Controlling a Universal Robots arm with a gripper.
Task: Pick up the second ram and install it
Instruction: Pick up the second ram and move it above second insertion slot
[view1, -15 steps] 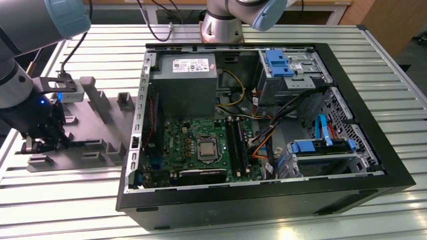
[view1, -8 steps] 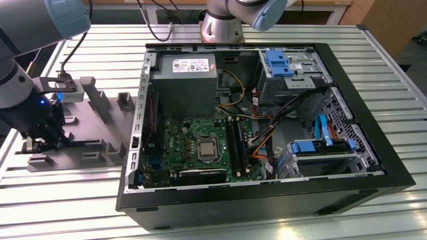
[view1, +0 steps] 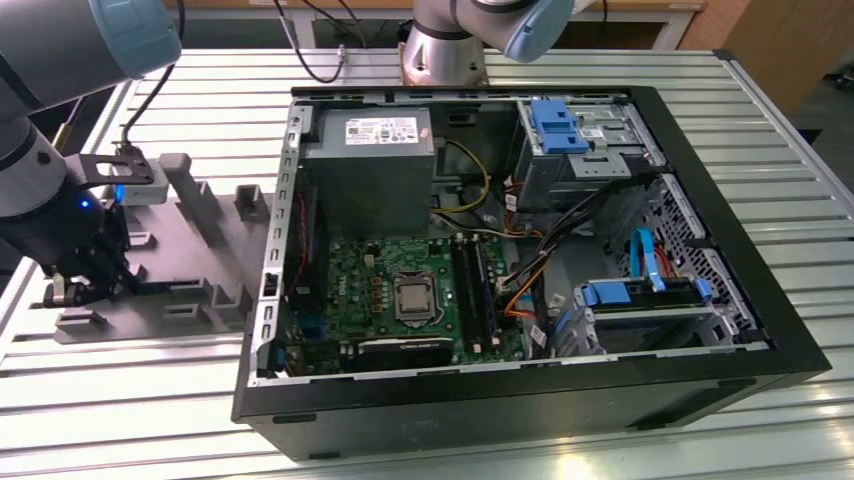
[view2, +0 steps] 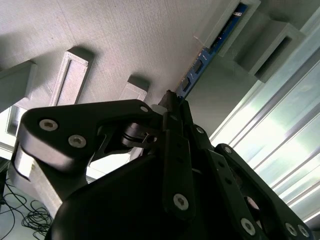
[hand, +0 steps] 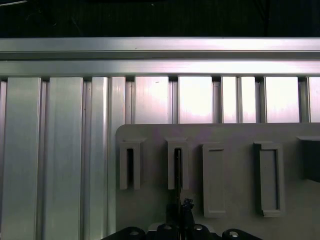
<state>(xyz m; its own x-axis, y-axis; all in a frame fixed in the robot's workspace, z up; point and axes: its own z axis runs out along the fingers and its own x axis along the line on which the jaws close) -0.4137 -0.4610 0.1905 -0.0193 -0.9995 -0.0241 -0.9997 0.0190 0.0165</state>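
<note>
The second ram, a blue board with black chips, stands on edge in a slotted grey holder block. In the first wrist view the second ram is a thin dark line in one slot. My gripper is down over its near end, with the fingers closed in on the board from both sides. In the exterior view my gripper is low over the grey holder plate, at that view's left. The motherboard's long black slots lie inside the open computer case.
The grey plate carries several upright holder blocks around my gripper. It lies on a ribbed aluminium table. In the case, the power supply, drive cages and loose cables surround the motherboard.
</note>
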